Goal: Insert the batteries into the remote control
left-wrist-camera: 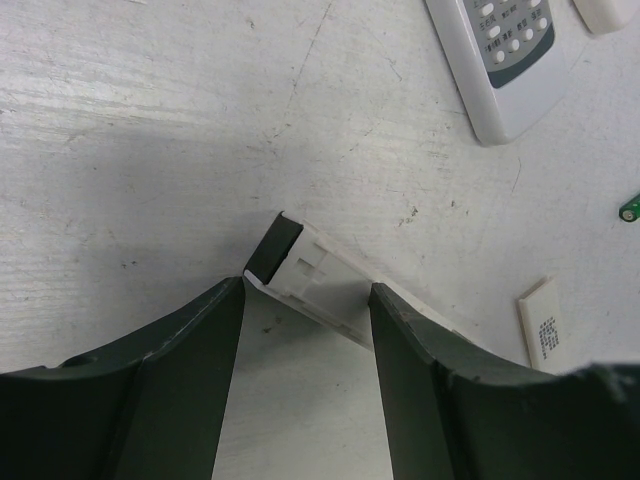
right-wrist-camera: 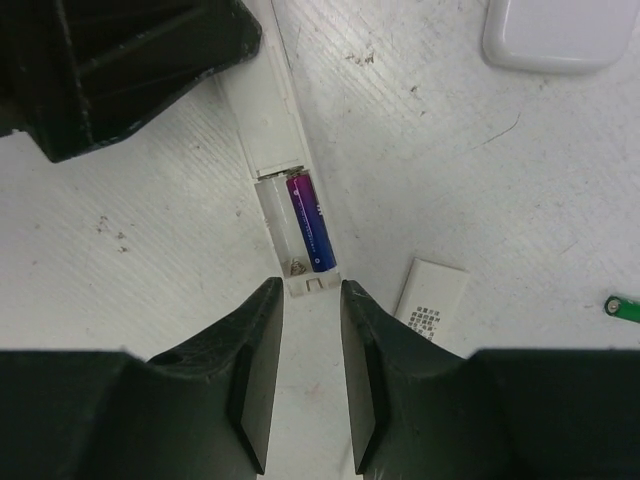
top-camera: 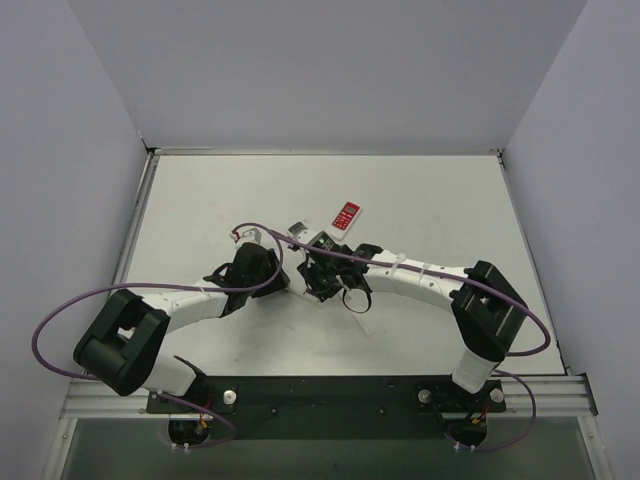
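Observation:
The white remote control (right-wrist-camera: 270,115) lies back up with its battery bay open. One blue battery (right-wrist-camera: 310,225) sits in the right slot; the left slot (right-wrist-camera: 276,225) shows only its spring. My right gripper (right-wrist-camera: 312,290) hovers just off the bay end, jaws a little apart with nothing between them. My left gripper (left-wrist-camera: 308,285) straddles the remote's other end (left-wrist-camera: 300,265), both fingertips touching it. A green battery (right-wrist-camera: 622,307) lies loose on the table to the right, also visible in the left wrist view (left-wrist-camera: 630,208).
The detached battery cover (right-wrist-camera: 432,300) lies right of the bay, label up. A second white remote (left-wrist-camera: 505,60) with buttons lies farther out, and a red-faced device (top-camera: 346,215) sits behind the grippers. Another white object (right-wrist-camera: 560,35) lies beyond.

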Available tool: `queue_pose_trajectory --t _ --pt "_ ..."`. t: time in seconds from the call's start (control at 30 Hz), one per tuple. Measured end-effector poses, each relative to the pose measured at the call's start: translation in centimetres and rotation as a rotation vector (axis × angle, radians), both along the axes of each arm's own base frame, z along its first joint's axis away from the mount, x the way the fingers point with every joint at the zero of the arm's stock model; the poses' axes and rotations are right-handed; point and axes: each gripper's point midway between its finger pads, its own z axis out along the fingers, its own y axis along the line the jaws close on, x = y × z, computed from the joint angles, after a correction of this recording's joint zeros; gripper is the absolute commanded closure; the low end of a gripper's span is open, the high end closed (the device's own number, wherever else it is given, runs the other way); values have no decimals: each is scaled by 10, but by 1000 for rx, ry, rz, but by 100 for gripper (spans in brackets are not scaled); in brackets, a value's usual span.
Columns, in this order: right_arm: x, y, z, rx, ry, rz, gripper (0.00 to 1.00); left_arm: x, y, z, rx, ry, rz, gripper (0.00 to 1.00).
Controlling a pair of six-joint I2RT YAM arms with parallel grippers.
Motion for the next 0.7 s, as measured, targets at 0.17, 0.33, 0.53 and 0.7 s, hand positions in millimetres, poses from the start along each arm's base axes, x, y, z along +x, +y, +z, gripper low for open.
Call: queue_pose_trajectory --t 0.17,0.33,0.53,0.7 --pt "2 4 18 66 -9 -20 75 0 0 0 1 -1 0 37" --pt "8 -2 12 136 45 -81 76 0 0 0 2 -1 0 37" --pt "10 -11 -4 221 149 -162 81 0 0 0 1 -1 0 37" --pt "10 -5 -11 282 209 -182 84 0 0 0 1 -1 0 37"
